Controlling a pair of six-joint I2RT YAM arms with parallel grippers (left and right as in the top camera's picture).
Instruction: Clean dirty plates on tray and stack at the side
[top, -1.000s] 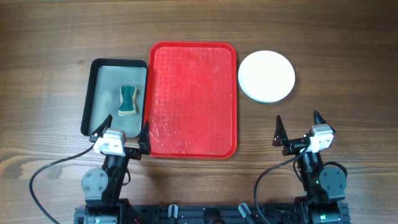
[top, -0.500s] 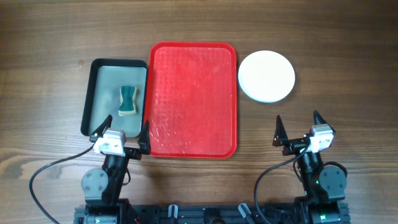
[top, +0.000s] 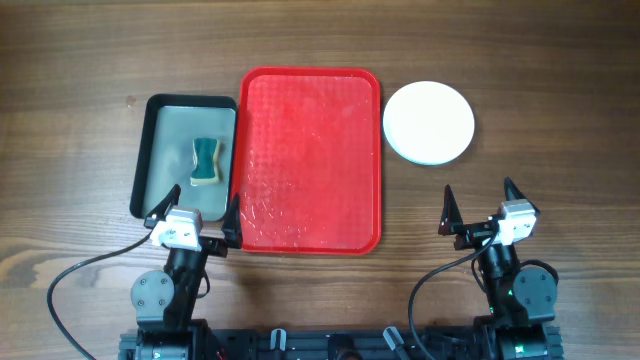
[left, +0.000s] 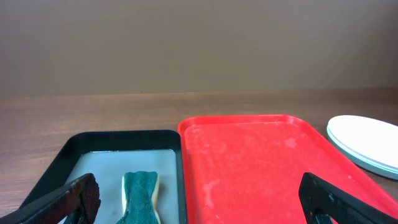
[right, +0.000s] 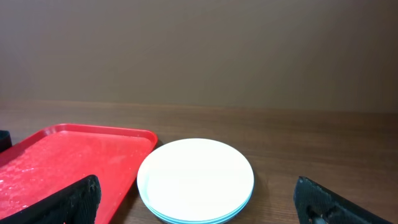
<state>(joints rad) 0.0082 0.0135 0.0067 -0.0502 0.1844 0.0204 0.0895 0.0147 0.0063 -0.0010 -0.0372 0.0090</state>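
The red tray (top: 310, 160) lies in the middle of the table with no plates on it; it also shows in the left wrist view (left: 261, 168) and the right wrist view (right: 62, 165). The plates (top: 429, 122) sit in one stack on the table right of the tray, white on top, light blue rims below (right: 196, 180). No smear shows on the top plate. My left gripper (top: 196, 215) is open and empty at the tray's near left corner. My right gripper (top: 481, 207) is open and empty, nearer than the stack.
A black-rimmed grey tray (top: 165, 120) lies left of the red tray, holding a green and yellow sponge (top: 205, 162), seen also in the left wrist view (left: 140, 196). Water drops speckle the red tray. Bare wood surrounds everything.
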